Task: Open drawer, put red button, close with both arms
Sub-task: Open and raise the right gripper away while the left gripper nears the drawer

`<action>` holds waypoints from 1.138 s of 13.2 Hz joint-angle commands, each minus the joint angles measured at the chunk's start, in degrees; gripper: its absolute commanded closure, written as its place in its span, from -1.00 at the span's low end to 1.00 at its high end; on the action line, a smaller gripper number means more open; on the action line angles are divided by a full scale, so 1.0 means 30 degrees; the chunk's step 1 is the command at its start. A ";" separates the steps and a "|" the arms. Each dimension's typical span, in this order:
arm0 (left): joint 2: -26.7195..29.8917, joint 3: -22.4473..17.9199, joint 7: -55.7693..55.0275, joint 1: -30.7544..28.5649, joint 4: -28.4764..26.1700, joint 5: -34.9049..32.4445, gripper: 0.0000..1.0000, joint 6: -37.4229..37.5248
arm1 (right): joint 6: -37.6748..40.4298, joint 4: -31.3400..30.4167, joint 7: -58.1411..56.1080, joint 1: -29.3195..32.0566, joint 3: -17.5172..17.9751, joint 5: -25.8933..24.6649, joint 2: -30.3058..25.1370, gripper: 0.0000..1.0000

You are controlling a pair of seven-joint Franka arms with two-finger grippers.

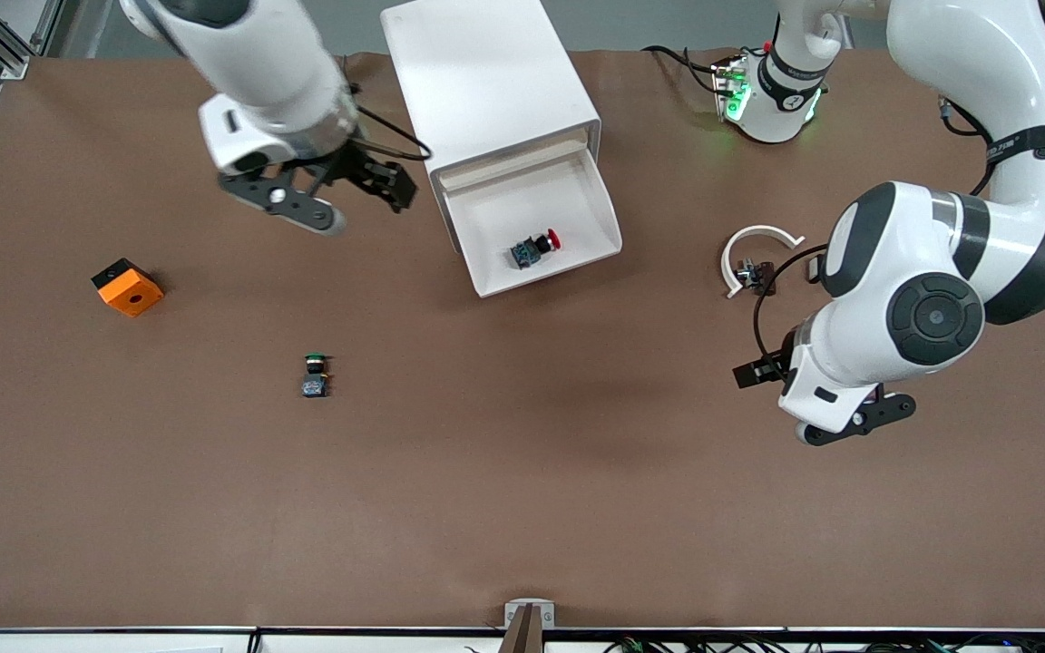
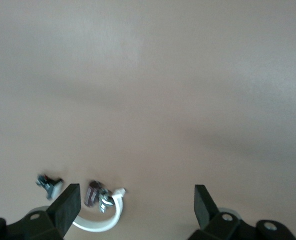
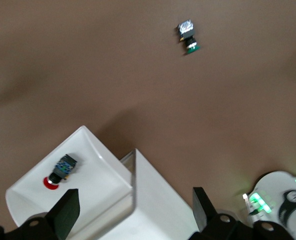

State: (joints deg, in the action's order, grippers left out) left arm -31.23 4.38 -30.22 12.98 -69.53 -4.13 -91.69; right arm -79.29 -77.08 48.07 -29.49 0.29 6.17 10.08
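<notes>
The drawer (image 1: 536, 222) stands pulled out of the white cabinet (image 1: 486, 82), on the side facing the front camera. The red button (image 1: 536, 247) lies on its side in the drawer. In the right wrist view the drawer (image 3: 103, 175) and red button (image 3: 60, 172) also show. My right gripper (image 1: 285, 199) is open and empty, up in the air beside the cabinet toward the right arm's end; it also shows in its wrist view (image 3: 136, 210). My left gripper (image 1: 858, 419) (image 2: 136, 205) is open and empty over bare table near a white clamp.
A green-capped switch (image 1: 315, 375) (image 3: 187, 35) and an orange block (image 1: 127, 287) lie toward the right arm's end. A white C-shaped clamp (image 1: 754, 254) (image 2: 100, 220) with small metal parts (image 2: 99, 194) lies toward the left arm's end.
</notes>
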 commanded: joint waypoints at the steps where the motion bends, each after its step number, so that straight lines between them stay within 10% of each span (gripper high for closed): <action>1: 0.1206 0.0151 0.2042 0.0009 -0.0874 -0.0851 -1.00 -0.0402 | 0.0063 -0.1401 -0.4552 0.1828 0.0224 -0.0294 -0.1276 -1.00; 9: 0.6126 0.0474 0.3864 -0.0578 -0.8919 -0.0443 -1.00 -0.5927 | -0.0345 -0.2633 -1.2499 0.5755 0.0225 -0.1939 -0.2362 -1.00; 15: 0.4612 0.1119 0.1849 0.0649 -0.9256 0.1610 -1.00 -0.7809 | -0.0553 -0.2723 -1.6632 0.8510 0.0224 -0.1968 -0.2743 -1.00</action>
State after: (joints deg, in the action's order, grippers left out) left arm -16.20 7.61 -21.89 13.16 -96.91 -0.16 -112.59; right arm -80.21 -83.32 0.76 -6.03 -0.04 0.72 3.94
